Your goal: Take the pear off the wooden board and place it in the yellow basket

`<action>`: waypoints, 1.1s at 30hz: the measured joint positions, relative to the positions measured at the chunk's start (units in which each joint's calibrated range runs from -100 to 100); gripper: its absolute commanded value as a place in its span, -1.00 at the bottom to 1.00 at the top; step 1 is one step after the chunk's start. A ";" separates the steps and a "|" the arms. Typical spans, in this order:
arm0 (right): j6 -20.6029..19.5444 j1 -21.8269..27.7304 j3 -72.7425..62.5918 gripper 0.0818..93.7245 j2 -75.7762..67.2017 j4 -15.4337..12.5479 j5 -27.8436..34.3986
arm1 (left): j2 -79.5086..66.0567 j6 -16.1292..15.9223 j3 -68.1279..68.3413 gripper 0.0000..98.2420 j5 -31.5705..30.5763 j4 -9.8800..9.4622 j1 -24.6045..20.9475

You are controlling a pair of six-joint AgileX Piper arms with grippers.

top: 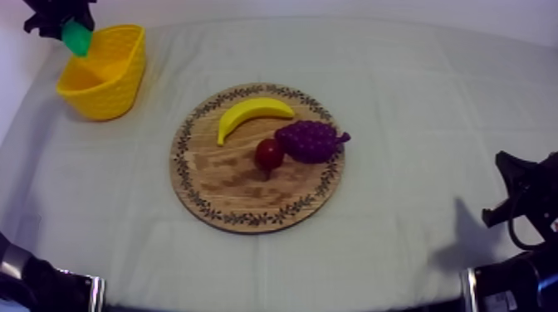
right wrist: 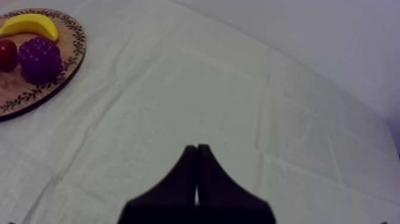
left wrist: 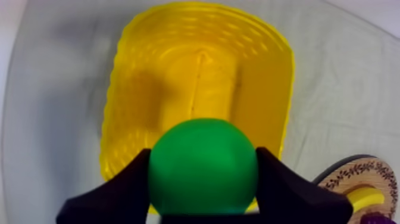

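Top view was taken up chiefly by the table [top: 415, 91], spread with its grey-white cloth. Near the middle of the cloth the round wooden board [top: 208, 187] was seen lying flat, its patterned rim unbroken all round. The yellow basket [top: 104, 91] was set upright at the table's far left corner, well apart from the board. Above the basket the left gripper [left wrist: 203, 159] was held, its two black fingers clamped on either side of the green pear [left wrist: 203, 165]. The right gripper [right wrist: 197, 154] was kept low at the table's right side over bare cloth, well apart from the board, with its fingers pressed together into a narrow wedge and nothing between them. On the far part of the board the banana [top: 249, 114] was laid on its side, and just beside it, toward the board's right edge, the bunch of grapes [top: 309, 139] was placed. The pear was thus found off the board and clear of the cloth, hanging over the basket's open mouth near its far rim, with the basket's ribbed inside spread out under it in the left wrist view. The small red fruit [top: 268, 153] was seen close against the left side of the grapes.
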 measured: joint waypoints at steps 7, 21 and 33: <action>0.00 0.00 0.00 -1.00 0.00 0.00 0.00 | 6.95 0.35 -3.17 -0.04 -2.48 0.12 -0.69; 0.00 0.00 0.00 -1.00 0.00 0.00 0.00 | 20.24 0.53 -8.40 -0.03 -3.56 0.75 -0.60; 0.00 0.00 0.00 -1.00 0.00 0.00 0.00 | 21.04 1.68 -7.24 0.73 -4.66 2.45 -0.50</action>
